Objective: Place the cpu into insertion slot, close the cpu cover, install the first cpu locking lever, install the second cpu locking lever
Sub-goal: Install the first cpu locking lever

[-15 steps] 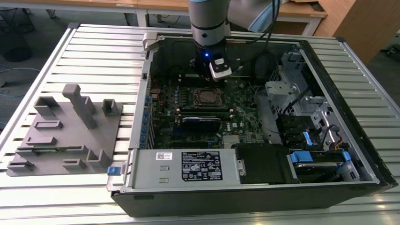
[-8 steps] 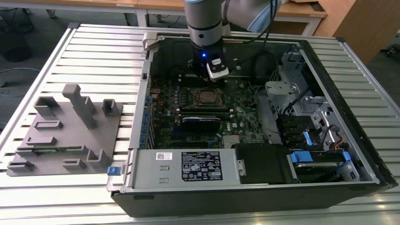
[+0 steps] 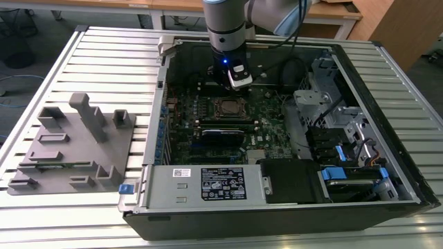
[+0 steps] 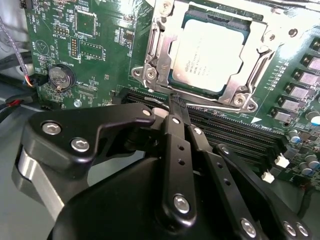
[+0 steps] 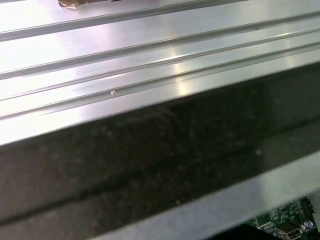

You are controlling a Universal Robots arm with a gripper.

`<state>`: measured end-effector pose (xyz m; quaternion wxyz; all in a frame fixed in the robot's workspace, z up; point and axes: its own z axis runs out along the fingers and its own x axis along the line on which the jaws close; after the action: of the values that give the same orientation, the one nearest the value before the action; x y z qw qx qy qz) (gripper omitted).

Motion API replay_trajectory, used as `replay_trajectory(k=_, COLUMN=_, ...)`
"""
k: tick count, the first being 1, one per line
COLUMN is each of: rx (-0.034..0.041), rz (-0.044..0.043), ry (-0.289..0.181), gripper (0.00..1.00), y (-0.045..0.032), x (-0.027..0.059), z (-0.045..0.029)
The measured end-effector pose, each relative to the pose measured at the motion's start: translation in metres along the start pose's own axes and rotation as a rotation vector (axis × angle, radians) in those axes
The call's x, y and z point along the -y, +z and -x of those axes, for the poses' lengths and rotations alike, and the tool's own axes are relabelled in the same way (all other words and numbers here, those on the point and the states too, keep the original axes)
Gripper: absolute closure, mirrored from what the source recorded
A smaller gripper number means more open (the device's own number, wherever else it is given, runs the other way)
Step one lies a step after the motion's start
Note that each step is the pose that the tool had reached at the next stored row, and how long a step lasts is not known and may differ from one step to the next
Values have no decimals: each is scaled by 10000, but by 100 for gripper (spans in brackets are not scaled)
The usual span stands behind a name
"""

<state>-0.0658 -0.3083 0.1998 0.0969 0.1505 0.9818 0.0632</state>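
The gripper (image 4: 176,102) has its two black fingers (image 4: 179,150) drawn together to one narrow point, with nothing showing between them. In the second wrist view that point sits just beside the edge of the cpu cover (image 4: 152,55); whether it touches the metal I cannot tell. The cover lies flat, and the cpu (image 4: 210,52) shows through its cut-out centre, seated in the insertion slot (image 3: 227,107). Long black memory slots (image 4: 235,135) run right beside the tips on the green board (image 4: 95,45). In the exterior view the gripper (image 3: 239,87) hangs in the upper middle of the frame, just above the slot at the picture's centre, inside the open computer case (image 3: 387,171). I judge placing and covering done and the locking levers the step in hand, though I cannot tell whether either is latched. That work calls for a steady push from the pinched tips on a thin lever, clear of the memory slots.
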Motion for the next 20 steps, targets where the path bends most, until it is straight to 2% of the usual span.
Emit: replay_trajectory(k=20, rx=40, rz=-43, ry=257, gripper=89, y=22, x=-47, z=-11)
